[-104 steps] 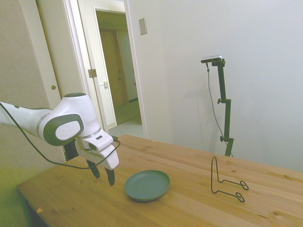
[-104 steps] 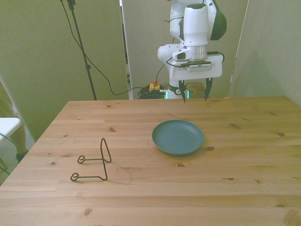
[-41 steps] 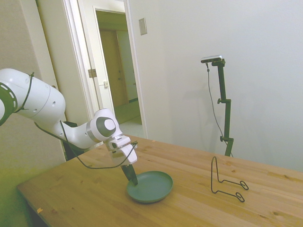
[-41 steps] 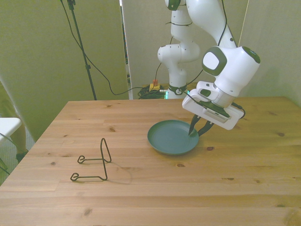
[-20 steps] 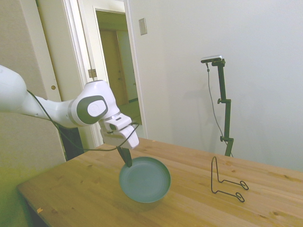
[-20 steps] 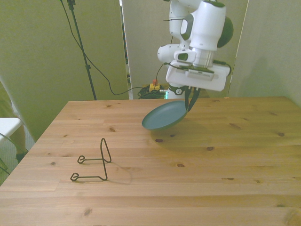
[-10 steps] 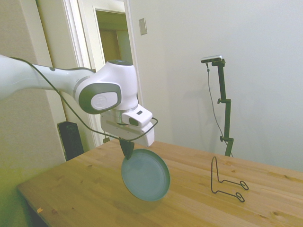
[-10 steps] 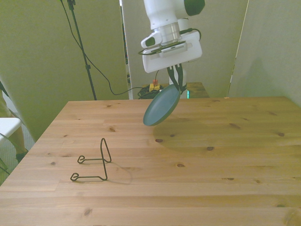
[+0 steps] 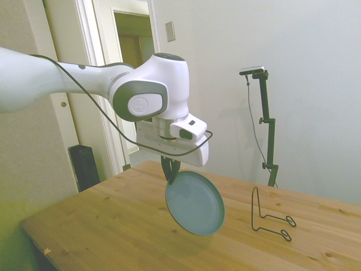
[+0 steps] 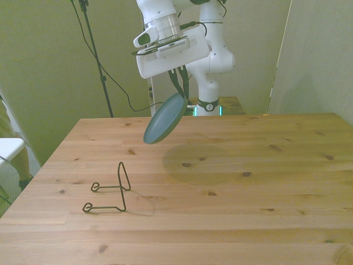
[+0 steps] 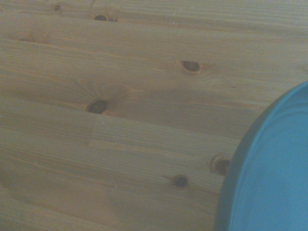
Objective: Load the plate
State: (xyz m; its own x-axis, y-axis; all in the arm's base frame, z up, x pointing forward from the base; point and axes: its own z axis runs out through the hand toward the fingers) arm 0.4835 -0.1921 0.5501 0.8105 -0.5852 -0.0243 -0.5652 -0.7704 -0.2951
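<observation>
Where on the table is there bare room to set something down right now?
Most of the table is bare: everything on the front view's right of the wire rack, including under the plate, held aloft by the gripper. Only the rack's corner is taken.

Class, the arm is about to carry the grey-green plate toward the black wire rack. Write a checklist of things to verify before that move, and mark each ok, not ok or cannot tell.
1. The round grey-green plate is held: ok, the gripper is shut on its upper rim.
2. The plate is clear of the wooden table: ok, it hangs in the air with its shadow below.
3. The plate is tilted toward upright for slotting: ok, it hangs steeply from the fingers.
4. The black wire rack is standing and empty: ok.
5. The path to the rack is free: ok, nothing lies on the table between them.
6. The grip is firm enough not to slip: cannot tell.
</observation>
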